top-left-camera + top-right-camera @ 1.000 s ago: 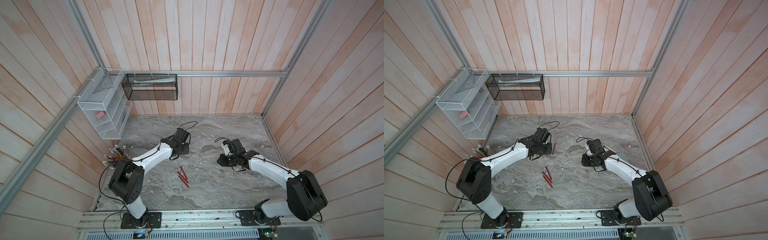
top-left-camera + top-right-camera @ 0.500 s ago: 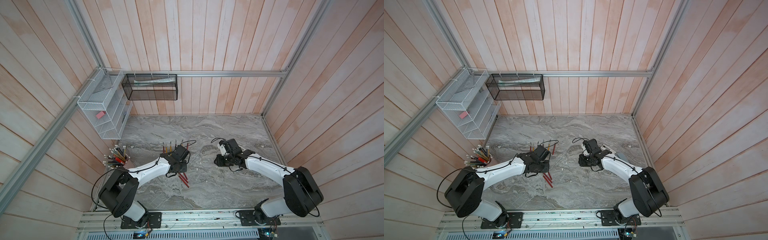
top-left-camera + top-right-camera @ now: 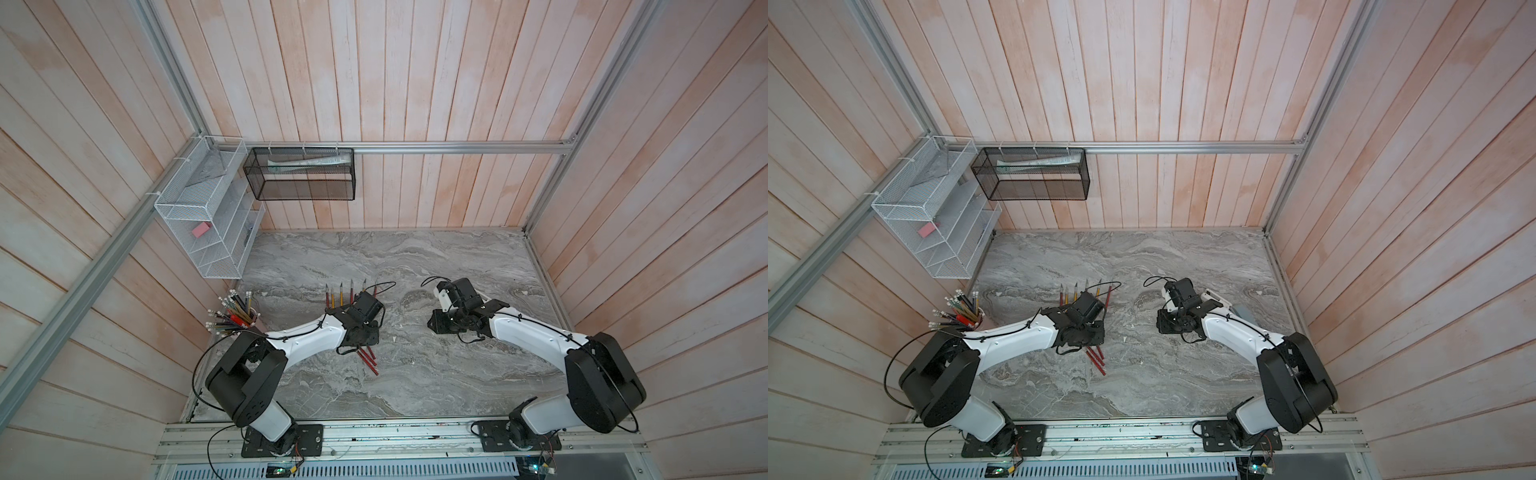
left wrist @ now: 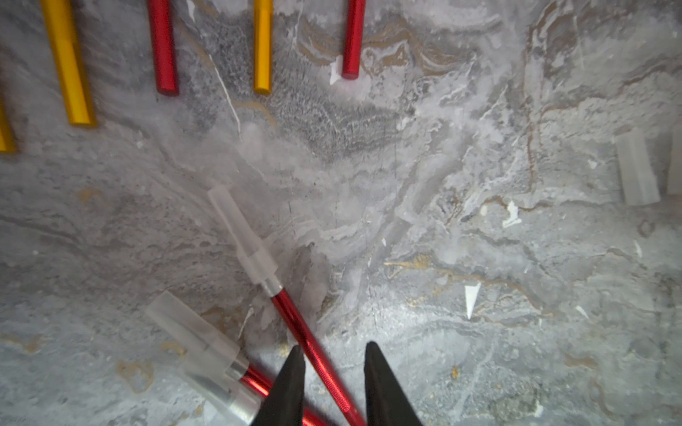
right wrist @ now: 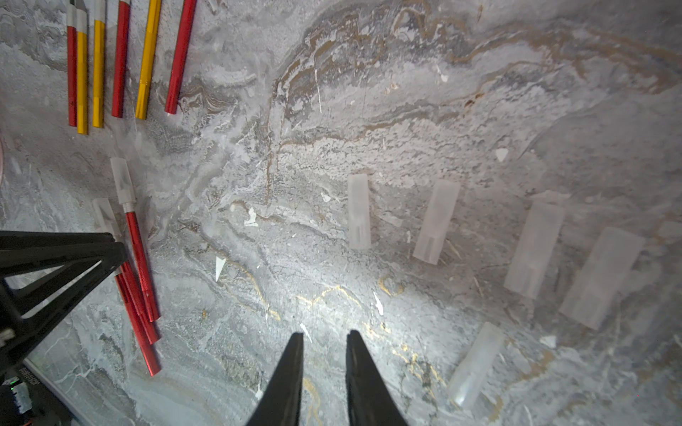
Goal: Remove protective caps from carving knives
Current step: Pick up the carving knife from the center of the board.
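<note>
Jaws of the left gripper (image 4: 334, 350) stand slightly parted, low over the marble tabletop (image 4: 479, 110), straddling the handle of a capped red knife (image 4: 295, 324). The handle runs close beside one fingertip (image 4: 291, 387) with a clear gap to the other, so it is not pinched. Cannot tell whether the tips touch the stone. The knife's cap (image 4: 240, 228) is whitish and translucent, seated on the blade end and pointing away from the gripper. Two more capped red knives (image 4: 256, 380) lie just beside it, partly hidden by the fingers, their caps (image 4: 192, 332) overlapping. The three make a loose bundle (image 5: 141, 265). In both top views its red handles (image 3: 368, 359) poke out from under the left wrist, toward the robot's base. Farther out toward the back wall is a row of uncapped knives (image 5: 121, 59): six, red and yellow, side by side and roughly parallel, grey blades bare where they show. The right gripper (image 5: 324, 337) hangs over bare stone, jaws narrowly parted, nothing between them. Five loose caps (image 5: 358, 212) lie flat near it, each separate, well apart from the knives. Small white flecks (image 5: 219, 267) are scattered on the stone. A cup of pencils (image 3: 237, 316) sits at the table's left edge.
</note>
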`<action>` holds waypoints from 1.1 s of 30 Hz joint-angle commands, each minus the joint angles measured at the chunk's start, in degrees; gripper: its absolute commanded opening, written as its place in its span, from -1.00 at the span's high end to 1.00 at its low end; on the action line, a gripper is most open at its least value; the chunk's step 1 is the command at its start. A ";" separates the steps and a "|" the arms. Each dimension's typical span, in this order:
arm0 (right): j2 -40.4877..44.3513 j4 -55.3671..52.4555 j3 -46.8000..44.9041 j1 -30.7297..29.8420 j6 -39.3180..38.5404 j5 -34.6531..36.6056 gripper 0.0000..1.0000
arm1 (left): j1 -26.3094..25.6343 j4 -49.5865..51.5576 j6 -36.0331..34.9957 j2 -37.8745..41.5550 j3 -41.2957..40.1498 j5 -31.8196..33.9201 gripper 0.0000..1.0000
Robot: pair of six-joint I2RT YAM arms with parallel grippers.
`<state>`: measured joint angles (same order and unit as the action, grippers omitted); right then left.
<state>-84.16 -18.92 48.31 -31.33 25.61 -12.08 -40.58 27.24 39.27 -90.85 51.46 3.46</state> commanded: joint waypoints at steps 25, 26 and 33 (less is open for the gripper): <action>-1.60 -0.60 1.69 -0.28 -1.35 0.21 0.52 | -0.22 0.49 1.69 -3.58 -0.68 2.51 0.40; -1.70 -0.51 1.63 -0.29 -1.34 0.21 0.52 | -0.21 0.53 1.69 -3.84 -0.66 2.51 0.40; -1.63 -0.24 1.27 -0.16 -1.22 0.34 0.52 | -0.20 -0.60 1.17 -6.12 -0.18 1.90 0.40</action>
<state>-85.14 -18.92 48.60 -31.35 25.21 -12.05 -40.58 26.48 40.73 -94.94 51.46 4.99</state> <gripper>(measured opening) 0.239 0.301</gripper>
